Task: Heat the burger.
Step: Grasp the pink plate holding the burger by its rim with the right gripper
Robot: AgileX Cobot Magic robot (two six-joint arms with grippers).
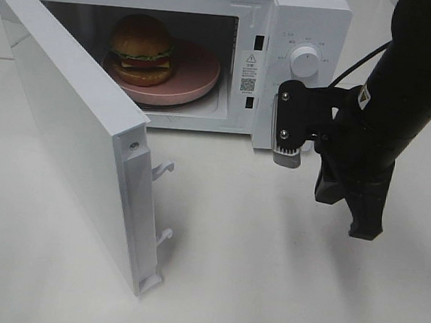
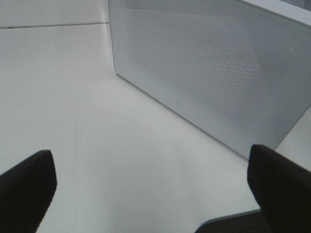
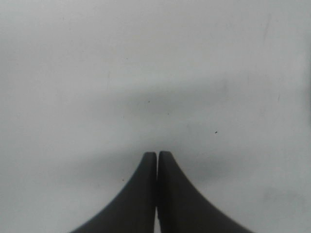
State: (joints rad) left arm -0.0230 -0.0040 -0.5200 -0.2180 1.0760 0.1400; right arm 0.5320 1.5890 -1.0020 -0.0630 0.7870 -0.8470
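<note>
The burger (image 1: 142,48) sits on its pink plate (image 1: 204,74) inside the microwave (image 1: 311,19), whose door (image 1: 68,118) stands swung out to the left. The left hand (image 2: 153,194), spread wide, faces that door's outer side and looks the nearer. The right hand (image 3: 156,155), pinched shut and empty, hangs over the bench (image 1: 265,287).

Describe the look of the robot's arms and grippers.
The right arm is thick, black and rounded, with a small white label and a black bracket with silver screws and a grey ribbed end. The right gripper has black fingers tapering to points; the left gripper has black, blunt-ended ones.
</note>
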